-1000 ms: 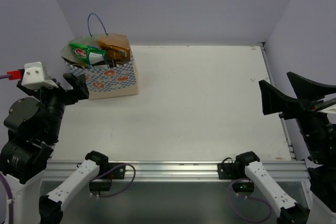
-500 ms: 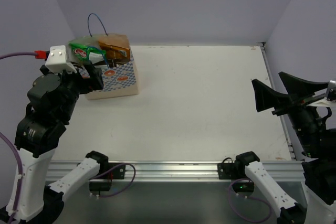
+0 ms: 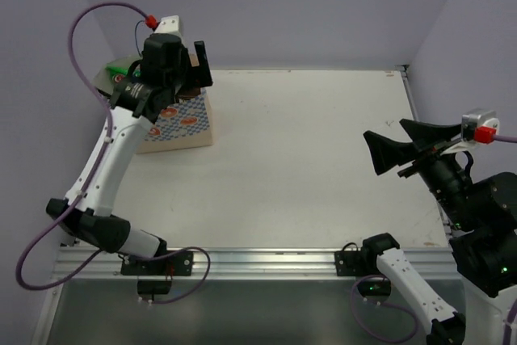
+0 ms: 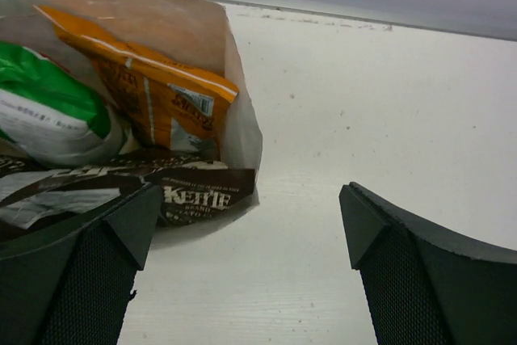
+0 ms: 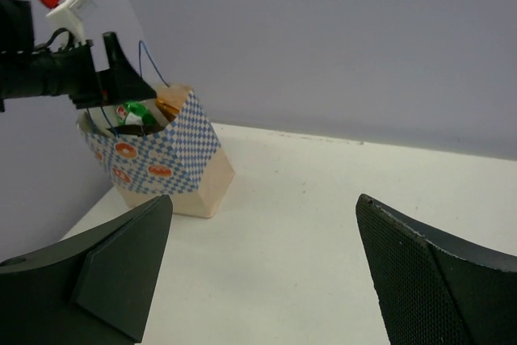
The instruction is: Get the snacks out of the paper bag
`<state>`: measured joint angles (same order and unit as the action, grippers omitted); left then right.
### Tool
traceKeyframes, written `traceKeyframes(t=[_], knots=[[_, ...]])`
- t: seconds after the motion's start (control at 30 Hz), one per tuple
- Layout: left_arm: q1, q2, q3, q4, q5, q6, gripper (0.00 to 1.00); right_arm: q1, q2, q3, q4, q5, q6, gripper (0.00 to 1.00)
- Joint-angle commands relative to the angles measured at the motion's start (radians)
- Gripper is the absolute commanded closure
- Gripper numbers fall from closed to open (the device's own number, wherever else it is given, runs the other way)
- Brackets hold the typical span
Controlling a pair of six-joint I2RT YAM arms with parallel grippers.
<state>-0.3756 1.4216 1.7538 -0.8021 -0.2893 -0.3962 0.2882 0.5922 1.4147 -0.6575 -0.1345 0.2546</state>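
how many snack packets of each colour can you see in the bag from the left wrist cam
orange packet: 1
green-and-white packet: 1
dark brown packet: 1 clear; the dark stretch to its left may be a second, cannot tell
total: 3 clear, all inside the paper bag

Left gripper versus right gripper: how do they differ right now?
The left gripper hangs at the mouth of the paper bag, its arm stretched far out. The right gripper is by the right edge of the table, far from the bag, its arm folded close. Both are open and empty.
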Motion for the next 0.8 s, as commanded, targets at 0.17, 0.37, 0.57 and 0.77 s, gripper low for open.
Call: traceKeyframes(t=[0.17, 0.37, 0.57, 0.77], knots=[[-0.006, 0.216, 0.139, 0.027, -0.002, -0.024, 0.03, 0.005, -0.041, -0.065, -0.070, -0.040, 0.021, 0.01], [-0.006, 0.295, 0.136, 0.003, -0.039, -0.013, 0.17, 0.005, -0.058, -0.077, -0.082, -0.014, 0.020, 0.01], [-0.006, 0.341, 0.130, -0.008, -0.014, -0.004, 0.26, 0.005, -0.071, -0.102, -0.071, -0.007, 0.021, 0.01], [-0.006, 0.378, 0.148, 0.007, -0.030, 0.013, 0.35, 0.005, -0.071, -0.111, -0.068, -0.020, 0.023, 0.01]])
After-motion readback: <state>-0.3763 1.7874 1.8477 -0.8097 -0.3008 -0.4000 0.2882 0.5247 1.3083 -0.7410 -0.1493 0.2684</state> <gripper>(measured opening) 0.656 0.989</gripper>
